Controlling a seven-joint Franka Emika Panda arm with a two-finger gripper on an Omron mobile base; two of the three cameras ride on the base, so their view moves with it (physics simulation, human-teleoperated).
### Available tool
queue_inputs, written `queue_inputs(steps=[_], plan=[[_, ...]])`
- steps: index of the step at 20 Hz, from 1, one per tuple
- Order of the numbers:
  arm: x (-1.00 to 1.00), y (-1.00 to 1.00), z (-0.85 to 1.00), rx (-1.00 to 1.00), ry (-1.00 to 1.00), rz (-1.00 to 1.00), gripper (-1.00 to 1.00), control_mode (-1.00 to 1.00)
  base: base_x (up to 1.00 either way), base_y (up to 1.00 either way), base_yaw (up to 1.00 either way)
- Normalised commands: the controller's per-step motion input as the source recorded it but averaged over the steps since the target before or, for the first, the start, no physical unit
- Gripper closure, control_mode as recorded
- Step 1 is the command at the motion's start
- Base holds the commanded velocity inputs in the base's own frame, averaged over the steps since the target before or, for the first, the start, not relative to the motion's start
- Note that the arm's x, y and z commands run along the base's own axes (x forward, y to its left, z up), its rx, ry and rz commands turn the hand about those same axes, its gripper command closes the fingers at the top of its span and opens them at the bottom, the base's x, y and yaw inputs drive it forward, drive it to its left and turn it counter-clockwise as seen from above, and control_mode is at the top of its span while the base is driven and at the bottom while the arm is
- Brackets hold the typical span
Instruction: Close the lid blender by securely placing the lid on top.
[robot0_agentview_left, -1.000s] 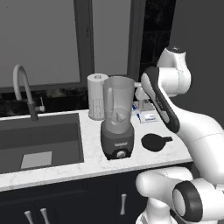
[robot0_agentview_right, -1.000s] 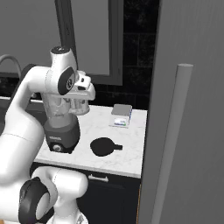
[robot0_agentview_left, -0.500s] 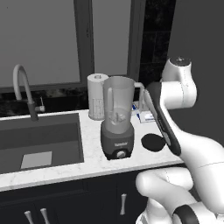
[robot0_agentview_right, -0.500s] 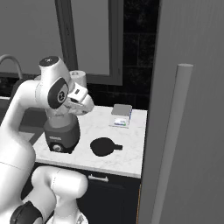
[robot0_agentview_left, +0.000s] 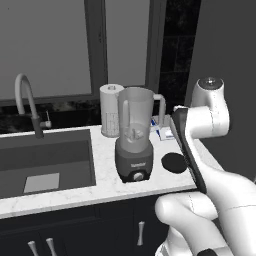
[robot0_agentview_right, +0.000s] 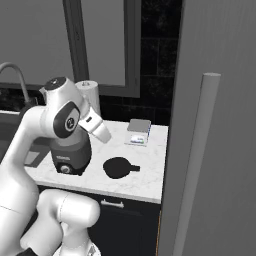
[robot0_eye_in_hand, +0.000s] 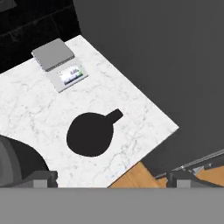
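Marble tabletop (robot0_agentview_left: 100, 187) runs beside a dark sink (robot0_agentview_left: 45, 165) with a curved tap (robot0_agentview_left: 25, 100), under a window in a black-tiled wall, and a tall dark panel closes the scene at the right. On it the blender (robot0_agentview_left: 134, 142) stands with its clear jar open at the top, a white paper-towel roll (robot0_agentview_left: 111, 107) just behind it and a small grey scale (robot0_eye_in_hand: 59, 63) toward the far right corner. The lid (robot0_eye_in_hand: 91, 133) lies flat on the marble to the right of the blender's base, well apart from it, with its short tab pointing toward the tabletop's right edge. The gripper (robot0_eye_in_hand: 111, 177) hangs above the lid, looking down on it; its two dark tips stand far apart at the bottom of the hand view with nothing between them, so it is released and empty. The step in hand looks like the reach for the lid. To do it well, I judge the gripper should come straight down centred on the disc, its jaws wide enough to span it or set to pinch the tab, because so flat a thing offers little to grip and may skid on the smooth marble. Compared with a second ago, the arm has swung out from over the blender toward the right side of the tabletop, while the lid, blender and scale lie where they were.
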Motion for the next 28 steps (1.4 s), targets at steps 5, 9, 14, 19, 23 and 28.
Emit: queue_inputs(steps=[5,9,14,19,23,28], plan=[[0.00,-0.28,-0.19,0.15,0.00,-0.30,-1.00,-1.00,0.00,0.00,0.00],[0.00,-0.22,-0.16,0.21,0.06,-0.22,-1.00,-1.00,0.00,0.00,0.00],[0.01,-0.32,-0.21,0.22,0.09,-0.16,-1.00,-1.00,0.00,0.00,0.00],[0.15,-0.21,-0.33,0.16,0.07,-0.11,-1.00,-1.00,0.00,0.00,0.00],[0.25,-0.01,-0.41,0.08,0.02,-0.08,-1.00,-1.00,0.00,0.00,0.00],[0.28,0.00,-0.39,0.02,0.01,-0.07,-1.00,-1.00,0.00,0.00,0.00]])
